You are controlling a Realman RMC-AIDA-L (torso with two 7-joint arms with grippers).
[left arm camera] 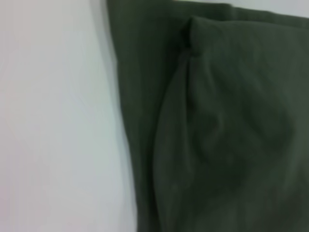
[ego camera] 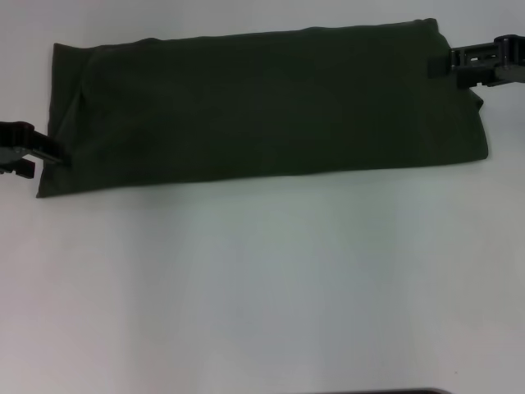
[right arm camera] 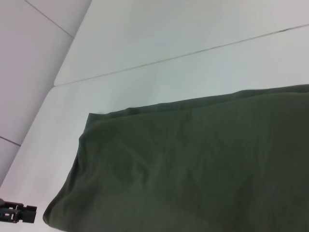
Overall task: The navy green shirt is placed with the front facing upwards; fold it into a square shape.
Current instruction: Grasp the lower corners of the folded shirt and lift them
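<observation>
The navy green shirt (ego camera: 262,107) lies as a long, plain dark band across the far half of the white table, with no lettering showing. My left gripper (ego camera: 51,154) sits at the band's left end, near its front corner. At the right end, near the far corner, is my right gripper (ego camera: 447,61). The left wrist view shows the shirt (left arm camera: 217,135) close up, with a folded layer and a crease along its edge. In the right wrist view the shirt (right arm camera: 193,164) stretches away, and the left gripper (right arm camera: 19,212) shows small beside its far end.
The white table (ego camera: 262,279) spreads bare in front of the shirt toward me. A seam line (right arm camera: 193,50) in the tabletop runs behind the shirt. A dark edge (ego camera: 377,391) shows at the very front.
</observation>
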